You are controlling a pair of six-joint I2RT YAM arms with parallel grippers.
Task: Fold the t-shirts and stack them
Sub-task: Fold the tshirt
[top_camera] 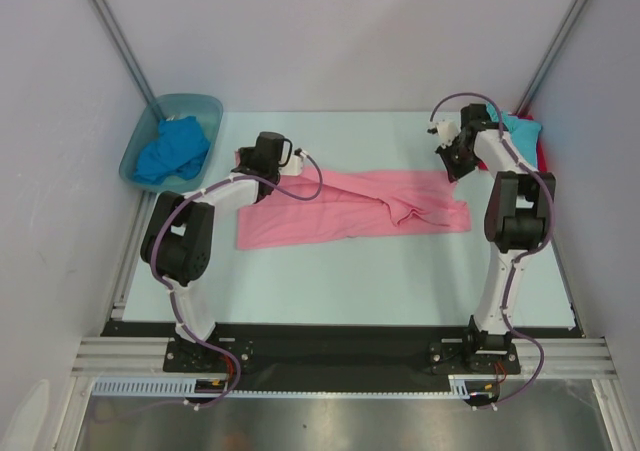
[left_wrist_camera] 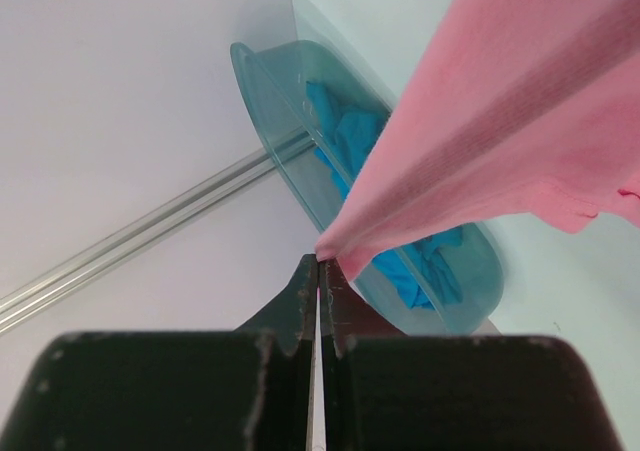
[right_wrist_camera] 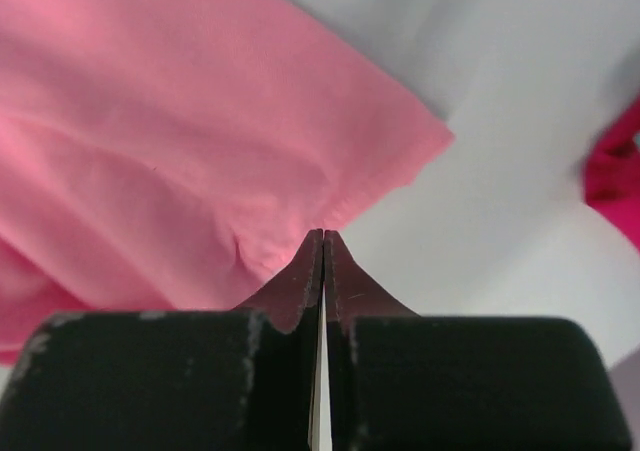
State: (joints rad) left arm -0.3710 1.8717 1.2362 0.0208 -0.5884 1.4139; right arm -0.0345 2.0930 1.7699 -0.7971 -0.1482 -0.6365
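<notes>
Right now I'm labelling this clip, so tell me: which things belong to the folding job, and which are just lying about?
Job:
pink t-shirt, pinched by left gripper and right gripper
royal blue t-shirt, crumpled in the tub
turquoise t-shirt and red t-shirt, far right corner

Lying about:
tub
table

No readable text, labels or numbers
</notes>
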